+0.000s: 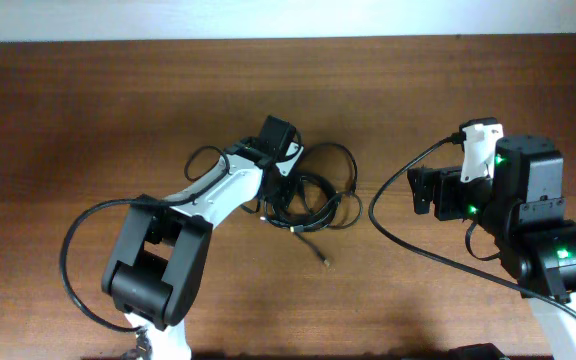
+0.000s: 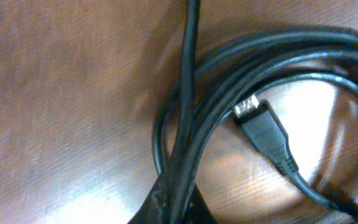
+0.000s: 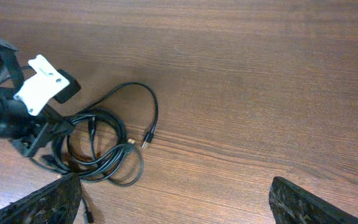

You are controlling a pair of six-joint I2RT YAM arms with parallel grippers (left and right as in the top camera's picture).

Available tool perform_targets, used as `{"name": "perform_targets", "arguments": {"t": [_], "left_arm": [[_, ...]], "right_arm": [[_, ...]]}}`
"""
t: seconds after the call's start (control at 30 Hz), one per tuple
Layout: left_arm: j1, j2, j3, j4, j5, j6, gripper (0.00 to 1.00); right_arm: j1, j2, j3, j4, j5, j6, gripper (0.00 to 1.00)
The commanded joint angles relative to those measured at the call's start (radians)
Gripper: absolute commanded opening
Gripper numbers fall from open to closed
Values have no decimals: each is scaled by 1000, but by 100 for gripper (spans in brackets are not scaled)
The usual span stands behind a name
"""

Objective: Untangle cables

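The wooden bench point(image 1: 88, 100) carries both arms and the work. The left arm point(image 1: 218, 195) reaches from the near left edge toward the bench centre. The right arm point(image 1: 538, 230) stands at the right side, well apart from the work.

The cables point(image 1: 318, 205) lie near the centre of the bench in one tangled heap of overlapping black loops. One loop point(image 3: 148, 99) sweeps out from the heap and ends in a plug point(image 3: 146, 138) resting on bare wood. In the overhead view a further tail runs toward the near edge and ends in a small plug point(image 1: 325, 262).

The left end effector point(image 3: 45, 130) sits down at the edge of the heap. It is pinching a cord.

The right end effector point(image 3: 171, 183) is spread wide, with nothing between its fingers point(image 3: 48, 199).

The left wrist view shows a black plug with a metal tip point(image 2: 247, 109) lying inside the loops, with one cord crossing over the bundle beside it.
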Motion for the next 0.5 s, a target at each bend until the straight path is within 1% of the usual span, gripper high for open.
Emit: {"name": "perform_targets", "arguments": {"t": [0.0,0.07,0.13,0.2,0.27,0.33,0.47], "left_arm": [[-5,-163,129,-142,-57,-26,0],[-5,-289,248,-263,-56,-48,0],[-5,-376,307,-306,-56,-47,0],[-5,-451,325,-336,-56,-66,0],[-2,-455,320,-340,-147,-66,0],[-7,-429,320,-366,-150,-85,0],[-41,-450,380,-368,-151,-92,0]], "right_arm": [[7,2,22,0,16,-3,95],[7,2,22,0,15,-3,96],[7,2,22,0,15,-3,96],[7,4,22,0,0,-3,96],[7,24,22,-3,-26,-3,96],[7,48,22,-3,-32,-3,95],[21,83,22,27,-157,-4,95]]}}
